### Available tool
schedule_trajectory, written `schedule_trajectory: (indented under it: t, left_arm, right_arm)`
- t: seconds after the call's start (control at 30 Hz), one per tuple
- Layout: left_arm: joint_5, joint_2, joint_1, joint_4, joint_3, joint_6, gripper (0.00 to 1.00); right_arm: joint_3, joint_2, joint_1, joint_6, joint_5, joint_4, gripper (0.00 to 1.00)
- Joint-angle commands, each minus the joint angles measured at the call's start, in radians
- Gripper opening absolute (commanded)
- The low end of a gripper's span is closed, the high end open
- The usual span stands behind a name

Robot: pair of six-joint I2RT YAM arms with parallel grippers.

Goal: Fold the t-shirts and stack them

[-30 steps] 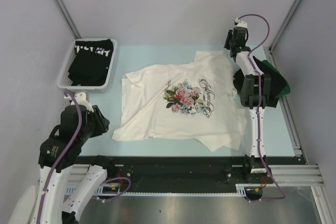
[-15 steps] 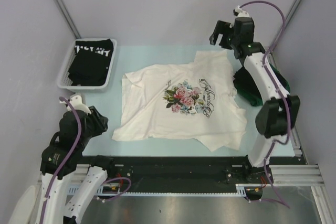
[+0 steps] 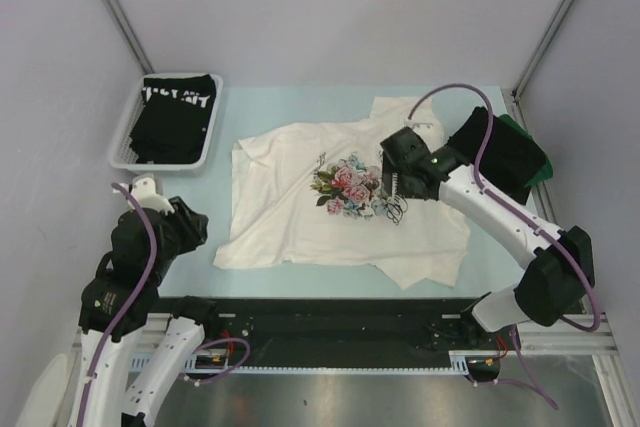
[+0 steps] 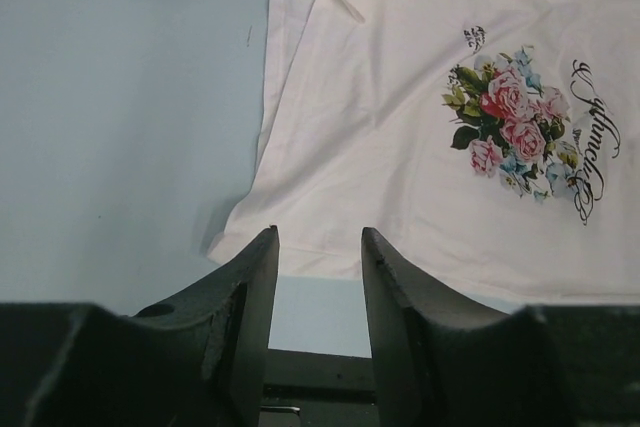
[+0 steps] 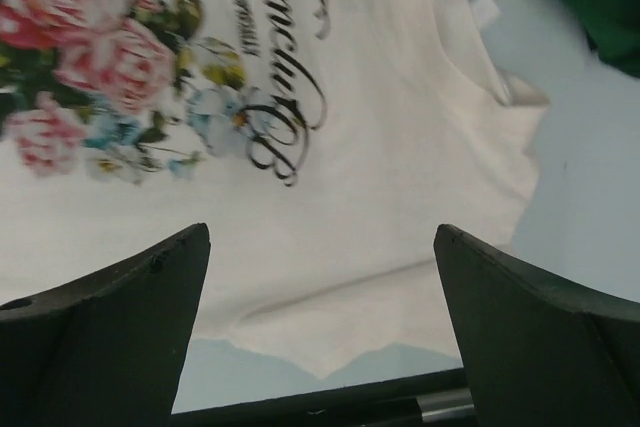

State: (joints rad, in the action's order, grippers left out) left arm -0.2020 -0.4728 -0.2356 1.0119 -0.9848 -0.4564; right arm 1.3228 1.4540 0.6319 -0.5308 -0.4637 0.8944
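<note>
One white tee [image 3: 300,217] with pink-blue floral print and black cursive script: lies print-up in the middle of the desk [image 3: 300,107], spread out, collar toward the right, creased along the left edge and rumpled at the near right sleeve. One black tee with white lettering [image 3: 178,112]: sits folded inside the white mesh basket [image 3: 118,147] at the far left corner, well apart from the white tee. One plain black tee [image 3: 495,147]: lies bunched over a dark green tee [image 3: 540,162] at the desk's right edge, just beside the white tee's collar side; cannot tell whether touching. Right tool [image 5: 322,237]: hangs over the script and the flowers, fingers [image 5: 110,327] spread wide, gripping nothing, plain white cloth and the tee's hem showing between them. Left tool [image 4: 318,237]: hovers above bare desk just off the white tee's near left corner, fingers partway apart, gripping nothing. Black rail [image 3: 330,322] along the near desk edge. Plain grey walls [image 3: 330,17] behind and at both sides.
</note>
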Motion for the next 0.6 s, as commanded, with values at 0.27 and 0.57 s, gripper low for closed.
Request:
schedule_trajectory:
  t: [0.27,0.57]
  left_arm:
    - [0.085,0.010,-0.002,-0.045,-0.018,0.025,0.48]
    - [0.136,-0.047,-0.002,-0.071,0.001,0.016,0.48]
  right_arm:
    - [-0.393,-0.303,-0.040,-0.274,0.129,0.052,1.00]
    - [-0.410,-0.402,-0.021,-0.377,0.080,0.282,1.00]
